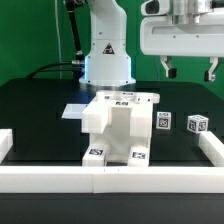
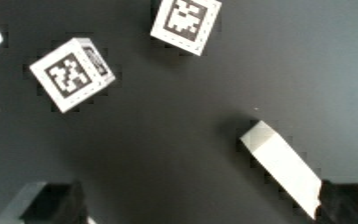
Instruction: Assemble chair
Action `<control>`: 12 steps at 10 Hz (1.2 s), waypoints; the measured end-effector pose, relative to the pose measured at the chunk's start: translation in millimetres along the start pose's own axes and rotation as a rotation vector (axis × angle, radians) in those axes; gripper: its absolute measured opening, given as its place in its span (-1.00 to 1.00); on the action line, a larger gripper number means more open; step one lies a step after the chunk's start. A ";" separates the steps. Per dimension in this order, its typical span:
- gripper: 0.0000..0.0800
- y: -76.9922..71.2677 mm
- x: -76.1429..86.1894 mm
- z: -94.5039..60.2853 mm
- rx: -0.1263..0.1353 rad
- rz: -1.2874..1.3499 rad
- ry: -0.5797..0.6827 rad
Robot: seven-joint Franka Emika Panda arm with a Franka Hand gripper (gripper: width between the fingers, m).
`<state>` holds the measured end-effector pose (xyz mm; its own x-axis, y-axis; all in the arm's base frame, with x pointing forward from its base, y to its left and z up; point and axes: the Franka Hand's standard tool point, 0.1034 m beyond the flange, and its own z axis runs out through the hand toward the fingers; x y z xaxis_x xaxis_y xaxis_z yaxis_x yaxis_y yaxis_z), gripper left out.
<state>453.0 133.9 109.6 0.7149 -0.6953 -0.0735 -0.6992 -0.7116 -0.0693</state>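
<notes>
Black worktop (image 1: 40, 125), edged by a low white rail (image 1: 60, 182) along the front and both sides. White robot arm (image 1: 108, 50), its base standing at the rear centre. Partly built chair (image 1: 118, 128), a chunky white stack of joined parts, stood upright at the middle of the worktop, with square tags on its top face and on its two front feet. End effector (image 1: 188, 72), hanging high on the exterior view's right with its jaws spread wide and nothing between them, clear of every part. Thin flat white piece (image 1: 75, 110), lying on the worktop just behind the chair on the exterior view's left. Two small tagged blocks (image 1: 163, 121) (image 1: 197, 124), near each other on the worktop, apart from the chair on the exterior view's right, beneath the end effector. Narrow white strip (image 2: 282, 165), seen in the wrist view, on the dark surface; it was the rail on the exterior view's right.
</notes>
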 end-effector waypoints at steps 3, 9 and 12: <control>0.62 -2.1 -10.3 26.5 -0.047 0.038 -0.002; 0.62 -5.9 -12.1 54.6 -0.092 0.016 -0.001; 0.62 -5.8 -12.1 54.7 -0.093 0.016 -0.001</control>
<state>448.2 152.0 56.4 0.7033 -0.7069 -0.0750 -0.7074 -0.7064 0.0243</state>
